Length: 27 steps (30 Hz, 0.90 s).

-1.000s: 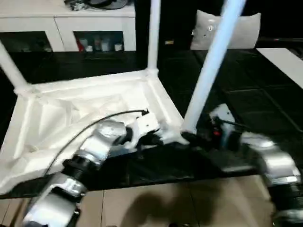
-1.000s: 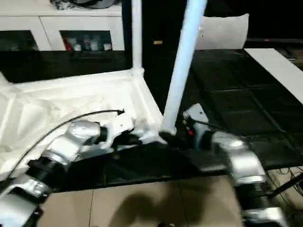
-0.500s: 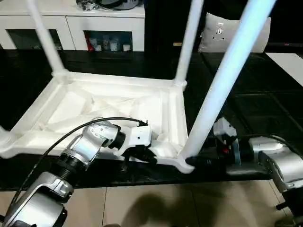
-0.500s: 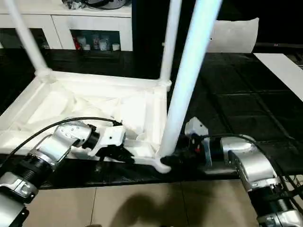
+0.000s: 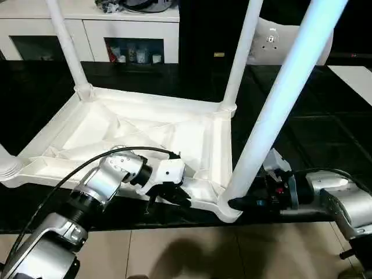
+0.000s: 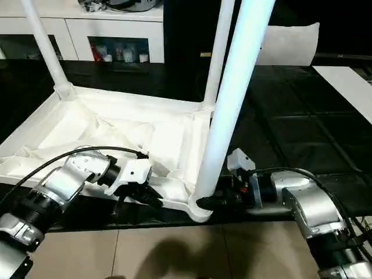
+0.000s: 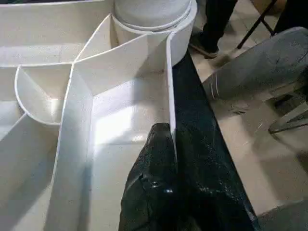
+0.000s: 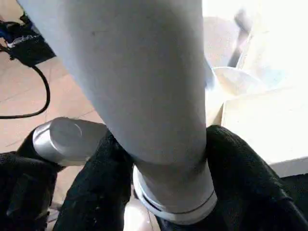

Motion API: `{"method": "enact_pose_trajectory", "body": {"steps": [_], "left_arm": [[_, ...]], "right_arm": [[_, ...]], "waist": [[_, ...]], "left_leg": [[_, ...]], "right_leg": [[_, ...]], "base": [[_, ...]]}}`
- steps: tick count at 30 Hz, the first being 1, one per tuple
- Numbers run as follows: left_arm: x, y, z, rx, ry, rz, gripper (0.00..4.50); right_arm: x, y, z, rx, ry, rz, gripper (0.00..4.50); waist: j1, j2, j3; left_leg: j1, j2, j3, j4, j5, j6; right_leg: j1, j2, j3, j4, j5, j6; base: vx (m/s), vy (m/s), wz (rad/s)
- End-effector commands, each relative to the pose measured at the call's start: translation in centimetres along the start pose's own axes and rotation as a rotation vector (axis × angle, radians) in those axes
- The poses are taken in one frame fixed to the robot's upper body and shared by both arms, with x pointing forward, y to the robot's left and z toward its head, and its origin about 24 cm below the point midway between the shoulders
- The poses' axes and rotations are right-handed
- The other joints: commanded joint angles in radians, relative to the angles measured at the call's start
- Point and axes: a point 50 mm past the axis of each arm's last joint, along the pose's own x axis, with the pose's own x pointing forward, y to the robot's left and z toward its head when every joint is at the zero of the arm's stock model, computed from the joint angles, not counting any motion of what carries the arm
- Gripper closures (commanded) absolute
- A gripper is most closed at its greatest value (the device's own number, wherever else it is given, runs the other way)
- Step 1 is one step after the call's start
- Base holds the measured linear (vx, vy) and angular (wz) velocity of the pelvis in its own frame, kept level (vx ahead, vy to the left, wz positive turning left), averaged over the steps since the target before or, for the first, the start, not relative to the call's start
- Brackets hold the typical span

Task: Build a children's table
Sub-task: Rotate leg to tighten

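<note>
Right hand [image 8: 159, 192] clasps leg [image 5: 273, 116] — left hand [image 7: 159, 192] pinches tabletop [image 5: 139, 125].

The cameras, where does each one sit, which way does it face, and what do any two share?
Head stereo pair: on the head, looking forward and down at the upturned tabletop; both silver forearms show.
Left wrist: along the left tool, pinching the tabletop's rim.
Right wrist: along the right tool, its fingers either side of the near leg.
Shared: the near leg shows in the head and right wrist views.
</note>
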Motion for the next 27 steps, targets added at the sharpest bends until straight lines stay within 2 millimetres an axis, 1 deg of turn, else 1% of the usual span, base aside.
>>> {"method": "enact_pose_trajectory", "body": {"steps": [1, 2, 3, 4, 5, 6, 7, 8, 9, 10, 11, 12, 13, 14, 15, 16, 17, 18, 19, 20, 21, 22, 23, 24, 25, 26, 27], "left_arm": [[1.0, -0.3, 0.2, -0.02, -0.003, -0.012, 4.5], [1.3, 0.0, 0.3, -0.063, -0.013, 0.035, 4.5], [1.4, 0.1, 0.3, -0.083, -0.018, 0.059, 4.5], [1.5, 0.3, 0.4, -0.103, -0.021, 0.083, 4.5], [1.6, 0.4, 0.4, -0.117, -0.024, 0.103, 4.5], [2.1, 1.0, 0.8, -0.177, -0.043, 0.191, 4.5], [2.3, 1.2, 1.0, -0.193, -0.051, 0.217, 4.5], [2.7, 1.5, 1.3, -0.221, -0.065, 0.263, 4.5], [2.9, 1.8, 1.6, -0.243, -0.08, 0.302, 4.5], [3.0, 1.9, 1.7, -0.248, -0.083, 0.31, 4.5], [3.4, 2.3, 2.1, -0.278, -0.106, 0.359, 4.5], [3.5, 2.4, 2.3, -0.286, -0.113, 0.373, 4.5], [3.9, 2.9, 2.7, -0.311, -0.129, 0.422, 4.5], [4.2, 3.2, 2.9, -0.322, -0.137, 0.455, 4.5], [4.6, 3.5, 3.4, -0.341, -0.165, 0.481, 4.5], [5.0, 3.8, 4.0, -0.365, -0.214, 0.503, 4.5], [5.0, 3.8, 4.0, -0.365, -0.214, 0.503, 4.5], [5.1, 3.8, 4.2, -0.358, -0.221, 0.501, 4.5], [5.2, 3.8, 4.3, -0.357, -0.219, 0.502, 4.5], [5.2, 3.7, 4.4, -0.35, -0.21, 0.503, 4.5], [5.1, 3.6, 4.3, -0.344, -0.202, 0.499, 4.5], [4.9, 3.6, 4.2, -0.34, -0.195, 0.497, 4.5], [4.6, 3.5, 3.9, -0.314, -0.179, 0.501, 4.5], [4.4, 3.5, 3.7, -0.303, -0.172, 0.497, 4.5], [4.3, 3.5, 3.6, -0.3, -0.169, 0.496, 4.5], [4.0, 3.4, 3.3, -0.282, -0.156, 0.491, 4.5], [3.9, 3.4, 3.2, -0.27, -0.147, 0.489, 4.5]], "right_arm": [[0.7, 0.4, 0.6, 0.018, -0.066, 0.022, 2.48], [1.3, 0.1, 0.6, 0.034, -0.086, -0.042, 2.48], [1.5, -0.2, 0.6, 0.04, -0.094, -0.079, 2.48], [1.8, -0.4, 0.7, 0.046, -0.1, -0.12, 2.48], [2.0, -0.7, 0.7, 0.05, -0.105, -0.153, 2.49], [2.9, -1.8, 1.0, 0.083, -0.118, -0.31, 2.49], [3.2, -2.2, 1.1, 0.097, -0.127, -0.365, 2.49], [3.7, -2.9, 1.3, 0.123, -0.141, -0.461, 2.51], [4.1, -3.3, 1.5, 0.154, -0.159, -0.529, 2.52], [4.1, -3.4, 1.5, 0.161, -0.163, -0.542, 2.52], [4.6, -3.8, 1.8, 0.201, -0.185, -0.628, 2.55], [4.7, -4.0, 1.8, 0.211, -0.19, -0.652, 2.55], [5.1, -4.3, 2.0, 0.23, -0.201, -0.714, 2.55], [5.5, -4.4, 2.2, 0.232, -0.205, -0.743, 2.55], [6.0, -4.3, 2.3, 0.244, -0.211, -0.729, 2.55], [6.8, -3.9, 2.5, 0.213, -0.213, -0.682, 2.55], [6.8, -3.9, 2.5, 0.213, -0.213, -0.682, 2.55], [6.8, -3.9, 2.6, 0.193, -0.221, -0.678, 2.01], [6.8, -3.9, 2.6, 0.19, -0.225, -0.682, 2.01], [6.6, -4.0, 2.6, 0.199, -0.242, -0.687, 1.88], [6.4, -3.9, 2.7, 0.201, -0.258, -0.685, 1.82], [6.2, -3.9, 2.7, 0.198, -0.267, -0.681, 1.7], [5.8, -3.8, 2.7, 0.183, -0.27, -0.674, 1.58], [5.4, -3.8, 2.6, 0.17, -0.268, -0.671, 1.58], [5.3, -3.9, 2.6, 0.165, -0.267, -0.672, 1.47], [4.8, -3.9, 2.6, 0.142, -0.266, -0.659, 1.37], [4.6, -3.8, 2.6, 0.127, -0.265, -0.65, 1.37]], "waist": [[-0.005, -0.014, -0.063], [-0.01, -0.016, -0.061], [-0.012, -0.016, -0.06], [-0.016, -0.015, -0.055], [-0.021, -0.016, -0.056], [-0.029, -0.016, -0.054], [-0.029, -0.016, -0.054], [-0.048, -0.013, -0.053], [-0.054, -0.008, -0.054], [-0.063, -0.01, -0.056], [-0.075, -0.006, -0.055], [-0.088, -0.002, -0.055], [-0.095, 0.006, -0.057], [-0.099, 0.002, -0.059], [-0.101, 0.007, -0.057], [-0.105, -0.001, -0.057], [-0.104, -0.003, -0.057], [-0.099, -0.002, -0.059], [-0.099, -0.002, -0.06], [-0.099, 0.002, -0.061], [-0.097, 0.002, -0.062], [-0.096, 0.002, -0.064], [-0.093, 0.002, -0.066], [-0.09, 0.001, -0.065], [-0.089, 0.001, -0.066], [-0.083, 0.001, -0.069], [-0.08, 0.001, -0.071]], "left_leg": [[-0.015, 0.023, 0.012, -0.066, -0.081, 0.072], [-0.015, 0.019, 0.012, -0.066, -0.094, 0.069], [-0.015, 0.019, 0.012, -0.067, -0.093, 0.063], [-0.01, 0.014, 0.013, -0.066, -0.11, 0.054], [-0.012, 0.007, 0.013, -0.063, -0.124, 0.046], [-0.013, 0.006, 0.012, -0.063, -0.126, 0.033], [-0.013, 0.006, 0.012, -0.063, -0.126, 0.033], [-0.018, 0.003, 0.007, -0.059, -0.154, 0.015], [-0.016, 0.003, 0.004, -0.058, -0.164, 0.013], [-0.016, 0.002, 0.004, -0.055, -0.174, 0.014], [-0.012, 0.002, 0.003, -0.054, -0.196, 0.025], [-0.012, 0.005, 0.0, -0.055, -0.211, 0.032], [-0.015, 0.011, -0.005, -0.058, -0.213, 0.035], [-0.013, 0.011, -0.005, -0.058, -0.218, 0.034], [-0.01, 0.009, -0.004, -0.059, -0.224, 0.036], [-0.011, 0.004, -0.001, -0.056, -0.224, 0.046], [-0.011, 0.003, -0.001, -0.056, -0.217, 0.053], [-0.01, 0.003, 0.0, -0.059, -0.197, 0.068], [-0.013, 0.004, -0.001, -0.06, -0.187, 0.073], [-0.018, 0.009, -0.003, -0.063, -0.167, 0.077], [-0.018, 0.012, -0.001, -0.064, -0.146, 0.082], [-0.019, 0.012, -0.001, -0.064, -0.134, 0.084], [-0.021, 0.013, -0.001, -0.064, -0.106, 0.09], [-0.02, 0.013, 0.001, -0.063, -0.088, 0.098], [-0.02, 0.013, 0.002, -0.063, -0.082, 0.102], [-0.024, 0.014, 0.002, -0.061, -0.056, 0.112], [-0.024, 0.014, 0.003, -0.06, -0.046, 0.117]], "right_leg": [[0.074, -0.059, 0.058, -0.063, -0.408, -0.066], [0.072, -0.058, 0.055, -0.071, -0.441, -0.052], [0.072, -0.059, 0.055, -0.07, -0.447, -0.048], [0.065, -0.057, 0.051, -0.082, -0.494, -0.034], [0.069, -0.056, 0.044, -0.09, -0.545, -0.007], [0.066, -0.054, 0.04, -0.093, -0.563, 0.006], [0.066, -0.054, 0.04, -0.093, -0.563, 0.006], [0.068, -0.053, 0.024, -0.103, -0.609, 0.037], [0.068, -0.055, 0.019, -0.11, -0.617, 0.046], [0.069, -0.054, 0.017, -0.113, -0.617, 0.054], [0.067, -0.054, 0.009, -0.122, -0.617, 0.057], [0.069, -0.055, 0.002, -0.128, -0.607, 0.053], [0.076, -0.057, 0.0, -0.126, -0.574, 0.044], [0.074, -0.059, 0.0, -0.127, -0.558, 0.039], [0.072, -0.057, 0.001, -0.127, -0.554, 0.033], [0.073, -0.054, -0.001, -0.129, -0.553, 0.034], [0.075, -0.057, 0.001, -0.128, -0.55, 0.033], [0.074, -0.059, 0.009, -0.123, -0.539, 0.023], [0.074, -0.06, 0.012, -0.119, -0.532, 0.015], [0.077, -0.062, 0.018, -0.112, -0.506, -0.001], [0.076, -0.063, 0.024, -0.105, -0.471, -0.019], [0.078, -0.063, 0.027, -0.101, -0.453, -0.029], [0.079, -0.062, 0.033, -0.091, -0.416, -0.047], [0.077, -0.062, 0.039, -0.084, -0.391, -0.064], [0.077, -0.062, 0.04, -0.082, -0.385, -0.07], [0.082, -0.063, 0.044, -0.072, -0.351, -0.082], [0.083, -0.062, 0.046, -0.069, -0.336, -0.086]], "base": [[0.0, 0.0, 0.0], [0.0, 0.0, 0.0], [0.0, 0.0, 0.0], [0.0, 0.0, 0.0], [0.0, 0.0, 0.0], [0.0, 0.0, 0.0], [0.0, 0.0, 0.0], [0.0, 0.0, 0.0], [0.0, 0.0, 0.0], [0.0, 0.0, 0.0], [0.0, 0.0, 0.0], [0.0, 0.0, 0.0], [0.0, 0.0, 0.0], [0.0, 0.0, 0.0], [0.0, 0.0, 0.0], [0.0, 0.0, 0.0], [0.0, 0.0, 0.0], [0.0, 0.0, 0.0], [0.0, 0.0, 0.0], [0.0, 0.0, 0.0], [0.0, 0.0, 0.0], [0.0, 0.0, 0.0], [0.0, 0.0, 0.0], [0.0, 0.0, 0.0], [0.0, 0.0, 0.0], [0.0, 0.0, 0.0], [0.0, 0.0, 0.0]]}}
